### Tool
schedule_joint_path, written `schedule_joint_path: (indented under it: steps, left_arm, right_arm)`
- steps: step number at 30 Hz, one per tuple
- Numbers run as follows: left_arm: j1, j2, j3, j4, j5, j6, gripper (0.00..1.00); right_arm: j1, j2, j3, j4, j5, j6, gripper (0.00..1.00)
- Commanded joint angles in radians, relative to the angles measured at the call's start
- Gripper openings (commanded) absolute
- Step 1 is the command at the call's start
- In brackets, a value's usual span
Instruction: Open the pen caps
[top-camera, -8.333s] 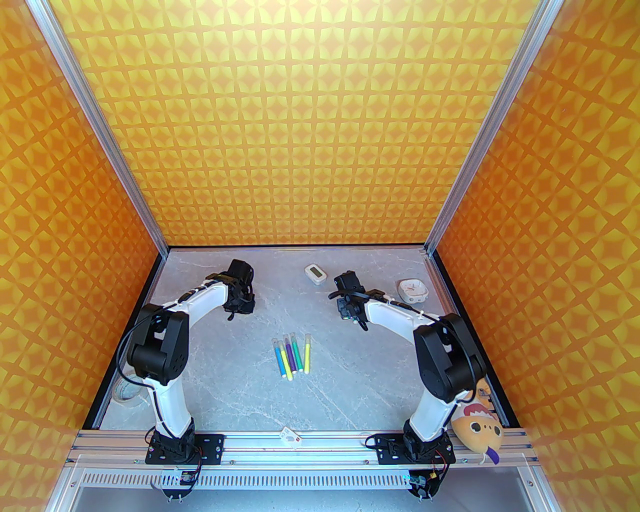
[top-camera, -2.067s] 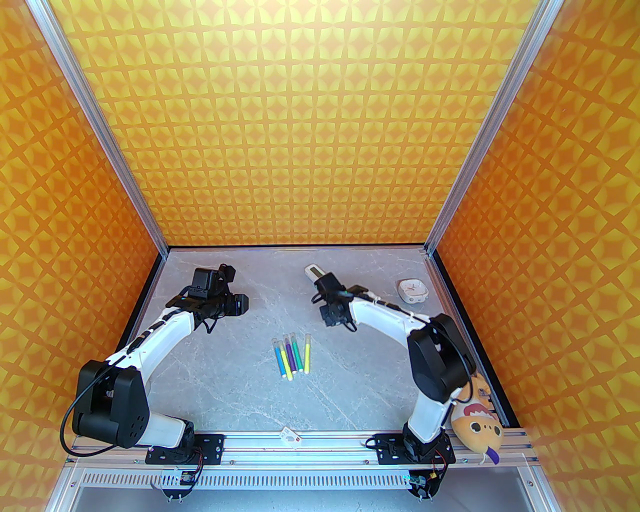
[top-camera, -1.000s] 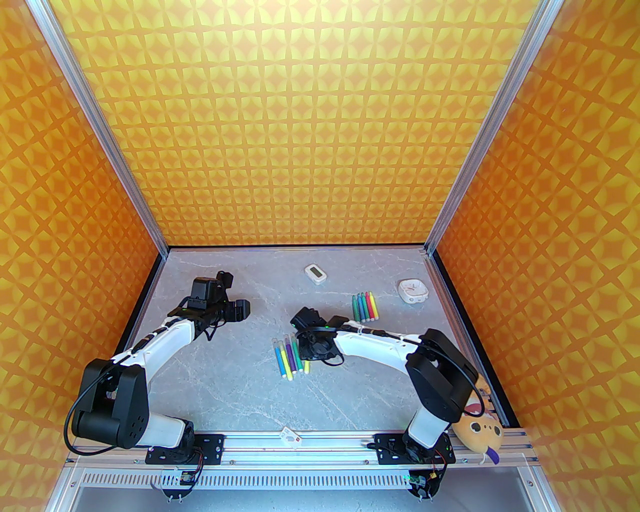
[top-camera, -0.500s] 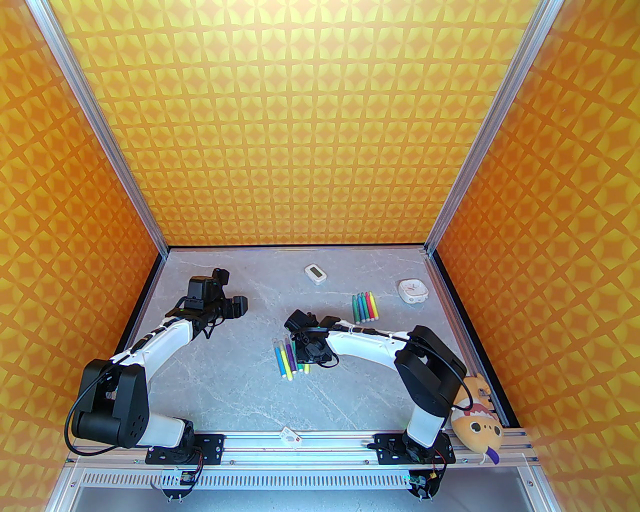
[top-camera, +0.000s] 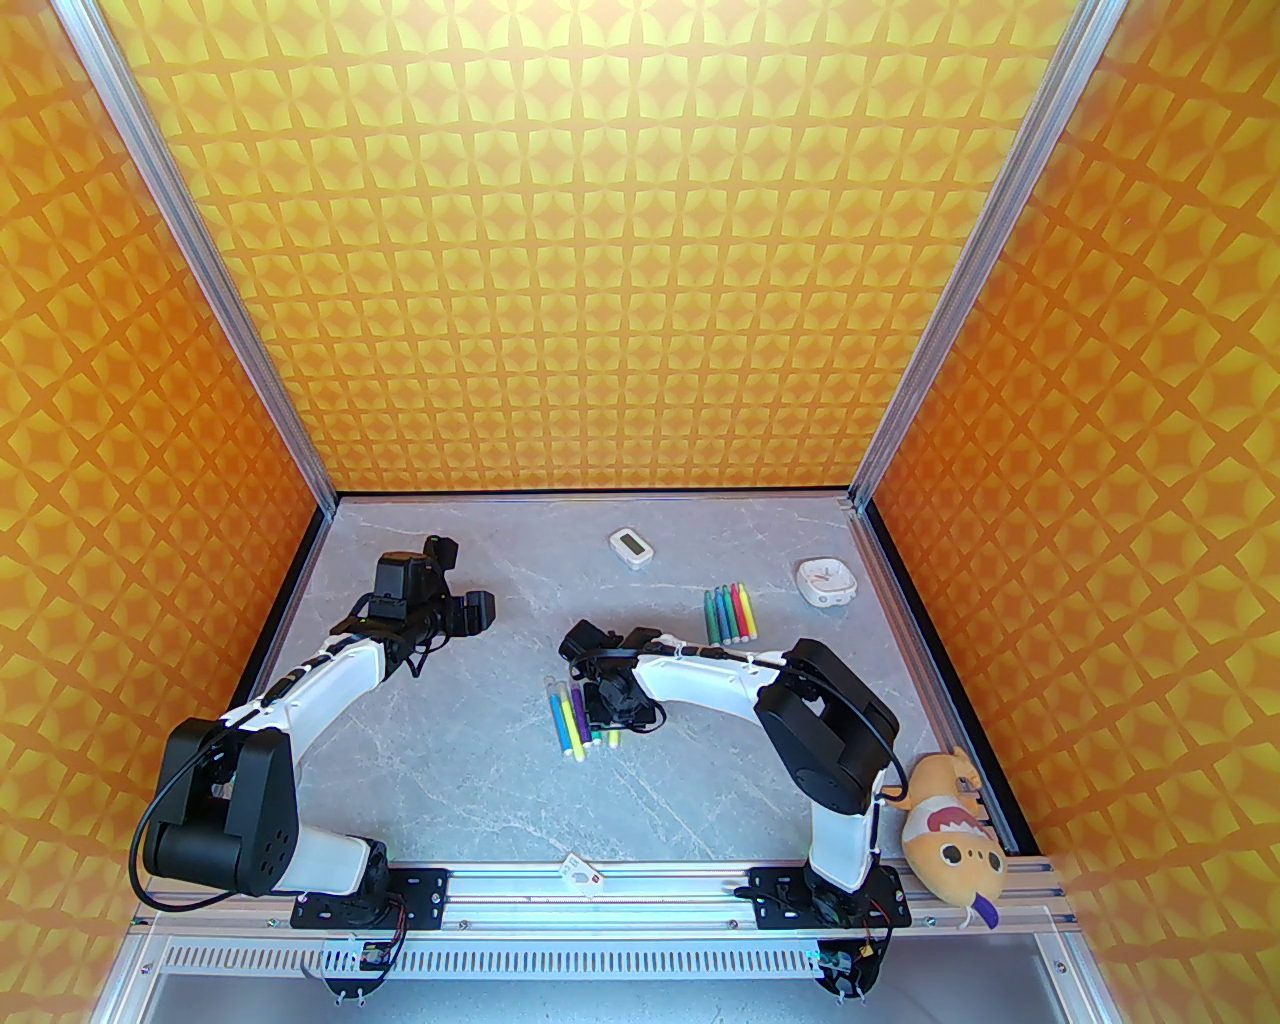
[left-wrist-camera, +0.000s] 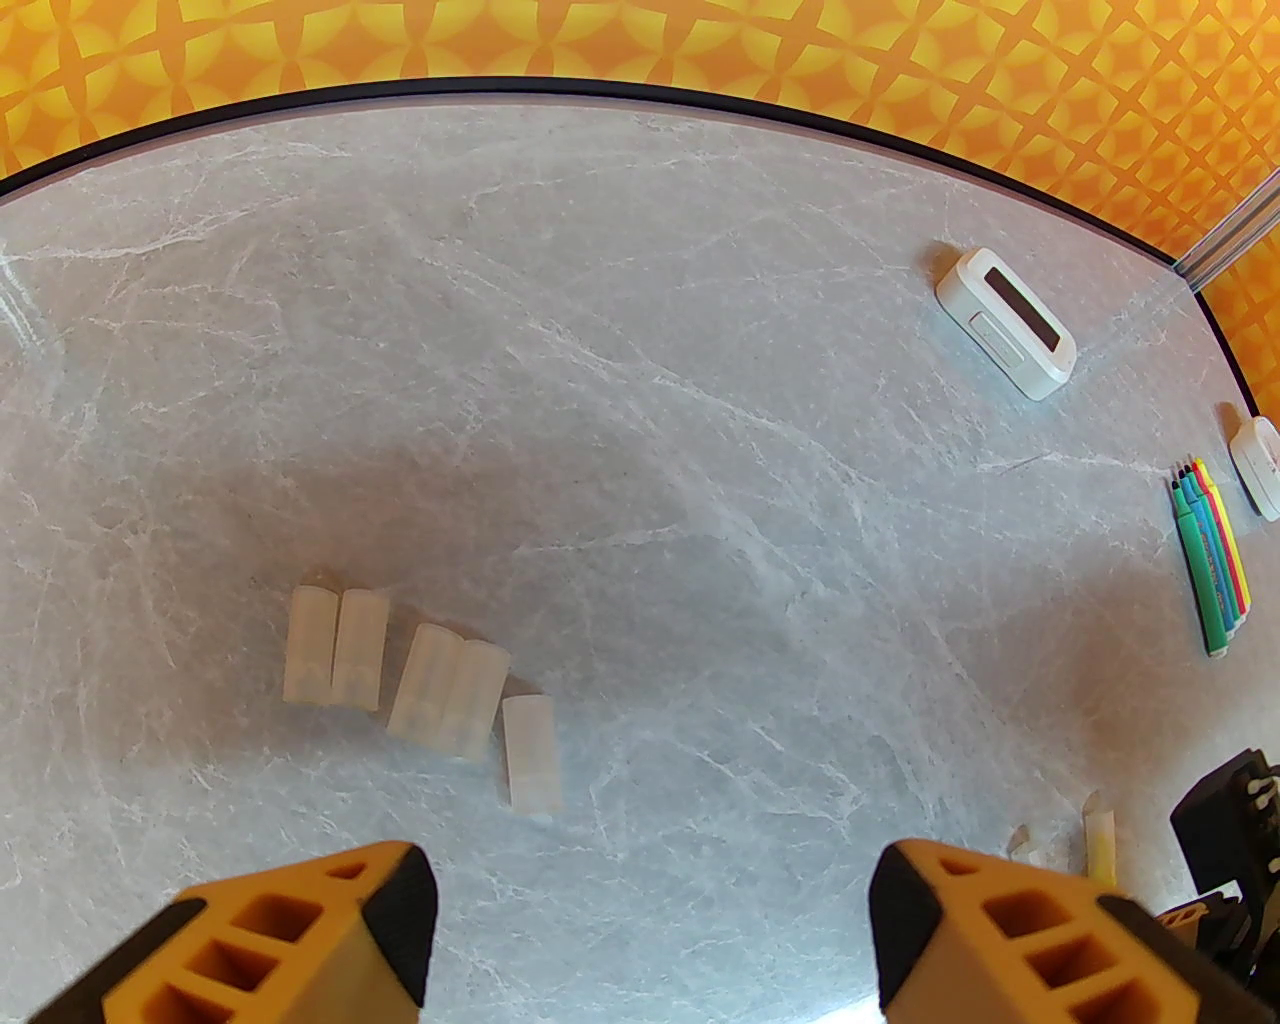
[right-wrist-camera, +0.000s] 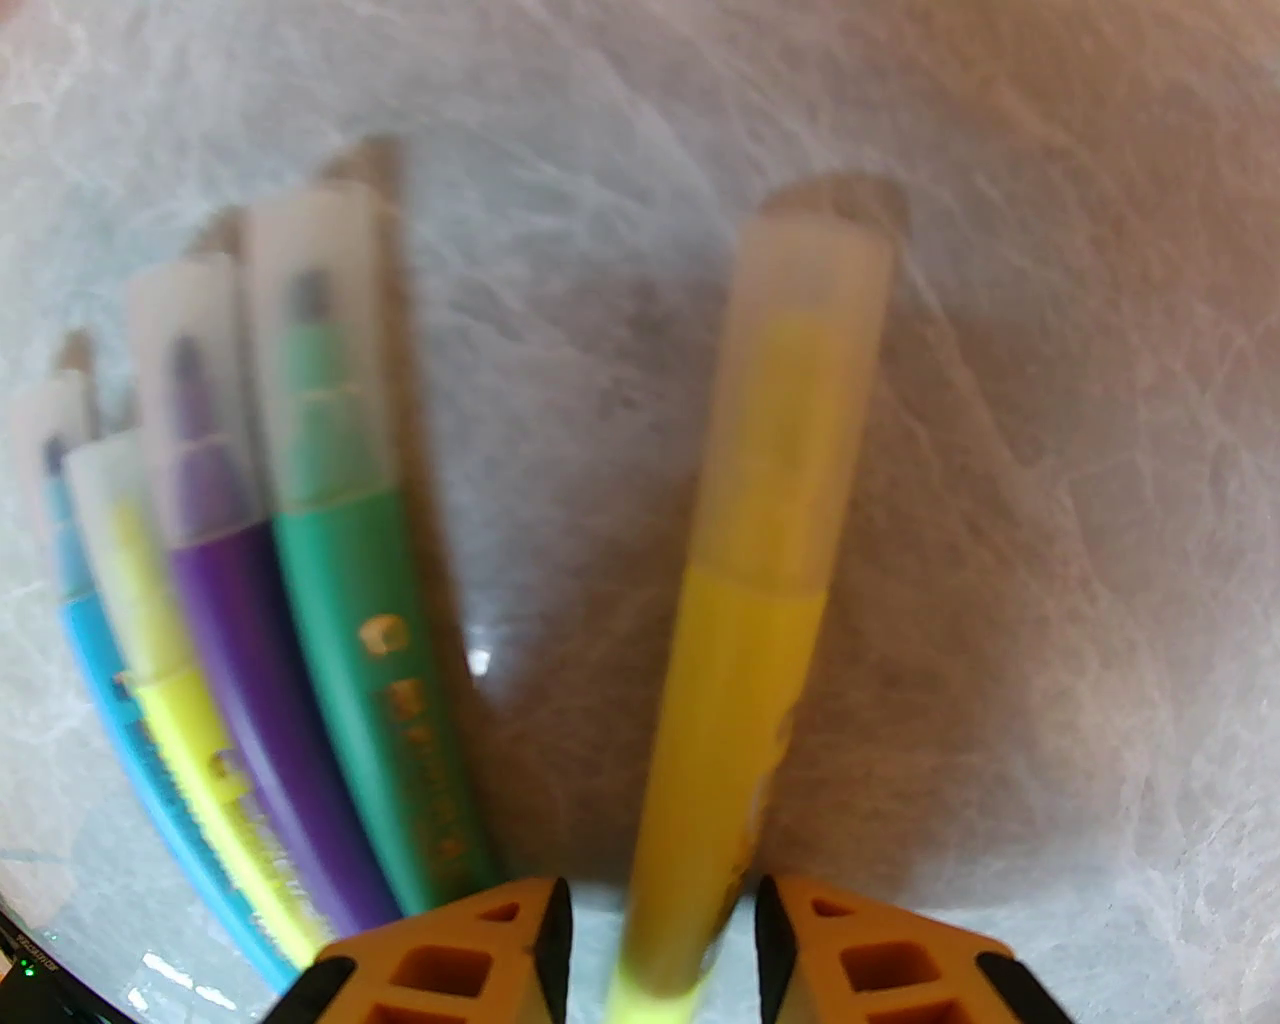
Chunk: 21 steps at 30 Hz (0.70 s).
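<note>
Right wrist view: your right pincer (right-wrist-camera: 660, 905) straddles the slim yellow marker (right-wrist-camera: 740, 700), unclamped. I'd squeeze it, then your open left pincer (left-wrist-camera: 652, 885) pulls its translucent whitish cap (right-wrist-camera: 810, 400).

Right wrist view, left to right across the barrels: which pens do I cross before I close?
blue pen → lime-yellow pen → purple pen → green pen → strip of bare table → yellow pen, lying between the fingers of the right gripper. All five wear their pen caps.
</note>
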<state>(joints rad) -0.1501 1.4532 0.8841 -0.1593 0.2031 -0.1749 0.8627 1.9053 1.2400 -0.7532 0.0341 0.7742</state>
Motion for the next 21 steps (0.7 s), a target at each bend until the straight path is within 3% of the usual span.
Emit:
schedule_joint_path:
  steps: [1, 21]
  left_arm:
    - [0.011, 0.001, -0.011, 0.018, 0.014, 0.009, 0.75]
    - [0.02, -0.017, -0.021, 0.014, 0.013, 0.015, 0.75]
  right_arm:
    - [0.002, 0.025, 0.026, -0.034, 0.024, 0.009, 0.36]
    - [-0.029, 0.117, 0.088, -0.065, 0.057, -0.033, 0.28]
